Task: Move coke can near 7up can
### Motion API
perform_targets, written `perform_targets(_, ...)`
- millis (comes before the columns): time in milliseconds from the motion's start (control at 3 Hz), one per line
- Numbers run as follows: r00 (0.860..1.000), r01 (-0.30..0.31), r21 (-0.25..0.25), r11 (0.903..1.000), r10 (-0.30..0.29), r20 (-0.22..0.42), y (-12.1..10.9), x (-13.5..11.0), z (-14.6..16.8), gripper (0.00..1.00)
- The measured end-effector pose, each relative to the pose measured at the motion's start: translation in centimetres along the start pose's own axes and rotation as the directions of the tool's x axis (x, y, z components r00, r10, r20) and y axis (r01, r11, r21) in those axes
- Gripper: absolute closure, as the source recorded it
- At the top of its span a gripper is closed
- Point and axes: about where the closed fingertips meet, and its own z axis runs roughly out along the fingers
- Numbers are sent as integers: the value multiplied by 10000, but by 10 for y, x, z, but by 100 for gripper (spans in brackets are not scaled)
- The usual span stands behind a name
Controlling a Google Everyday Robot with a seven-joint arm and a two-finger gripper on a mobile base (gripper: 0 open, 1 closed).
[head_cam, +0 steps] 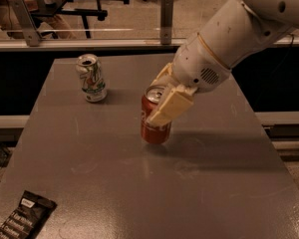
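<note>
Shiny metal coke can [153, 131] in plastic gripper [158, 103], matt table [214, 183]

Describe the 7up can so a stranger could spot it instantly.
On the grey table, look toward the far left corner, away from the gripper clamped on the coke can at the centre. The 7up can stands there alone, upright; it is white and green, not red.

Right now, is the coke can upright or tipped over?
Upright: the coke can is held just above the table, silver top facing up. The gripper is closed around its upper half.
</note>
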Motion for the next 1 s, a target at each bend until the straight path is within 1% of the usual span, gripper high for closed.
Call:
perform_targets(333, 9990, 107, 146, 9998, -114, 440, -26, -18, -4, 100)
perform_targets(667, 9964, 451, 210, 9988, -464, 709, -53, -38, 9, 100)
perform_targets(1000, 9942, 749, 120, 9971, -756, 764, -70, -53, 24, 100)
